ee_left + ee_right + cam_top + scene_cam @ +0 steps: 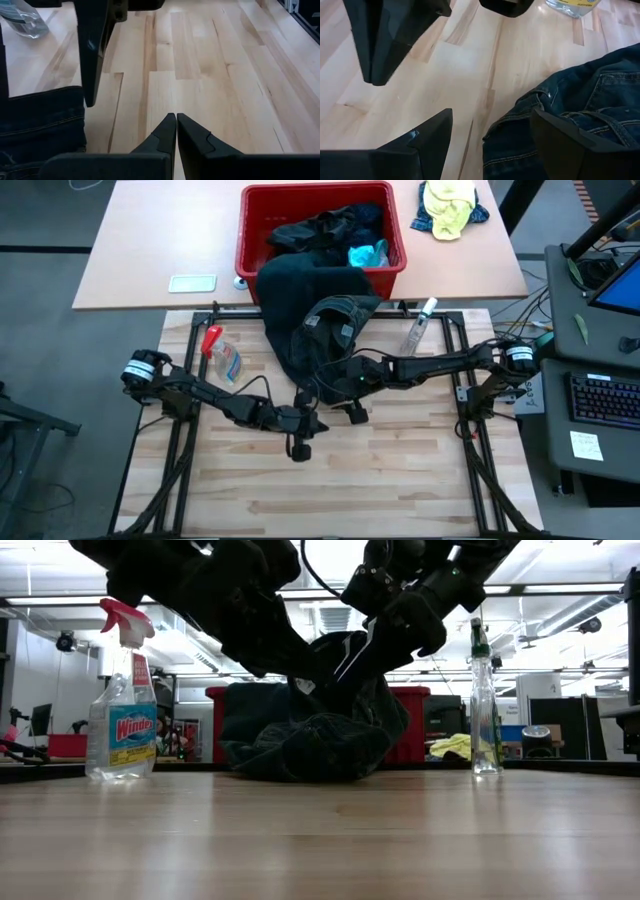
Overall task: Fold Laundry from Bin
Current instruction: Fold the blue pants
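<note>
The red bin (249, 240) stands on the far table and holds dark garments (330, 228) and a turquoise piece (366, 254). A dark denim garment (305, 315) drapes from the bin's near rim onto the wooden table, where it lies in a heap (310, 740). My right gripper (492, 125) is open at the heap's near edge (555, 107); one finger is over the denim, the other over bare wood. My left gripper (176, 120) is shut and empty over bare wood, just near of the denim (40, 120). Both grippers meet near the table's middle (315, 402). My right gripper stands open with one finger (570, 145) in front of the denim's folded near edge (520, 112), slanting down from the table's right. Whether that finger touches the cloth, I cannot tell.
A Windex spray bottle (120, 700) stands at the wooden table's far left (222, 355). A clear bottle (485, 705) stands at the far right (418, 325). A yellow-and-blue cloth bundle (450, 208) and a flat white item (192, 282) lie on the far table.
</note>
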Robot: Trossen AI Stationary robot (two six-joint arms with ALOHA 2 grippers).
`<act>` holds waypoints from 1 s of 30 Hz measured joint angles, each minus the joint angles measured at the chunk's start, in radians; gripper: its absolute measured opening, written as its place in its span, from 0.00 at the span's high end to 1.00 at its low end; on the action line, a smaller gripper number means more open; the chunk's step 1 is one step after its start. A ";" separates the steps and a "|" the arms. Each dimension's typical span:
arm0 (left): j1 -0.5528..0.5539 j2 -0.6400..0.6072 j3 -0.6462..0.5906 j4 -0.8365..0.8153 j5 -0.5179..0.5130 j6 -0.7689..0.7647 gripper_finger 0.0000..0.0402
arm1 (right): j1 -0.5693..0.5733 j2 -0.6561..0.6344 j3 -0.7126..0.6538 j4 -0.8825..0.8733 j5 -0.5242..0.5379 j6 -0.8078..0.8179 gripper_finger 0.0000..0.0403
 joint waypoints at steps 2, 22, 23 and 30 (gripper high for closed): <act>0.002 0.000 0.000 0.000 0.003 0.000 1.00 | 0.000 0.000 0.000 0.000 0.000 0.000 0.37; 0.015 0.000 0.000 0.009 0.026 0.022 1.00 | -0.001 0.000 0.000 0.000 0.000 0.002 0.37; 0.015 0.000 0.000 0.010 0.026 0.022 1.00 | -0.001 0.000 0.000 0.000 0.000 0.003 0.37; 0.015 0.000 0.000 0.019 0.026 0.022 1.00 | -0.001 0.000 0.000 -0.001 0.000 0.012 0.37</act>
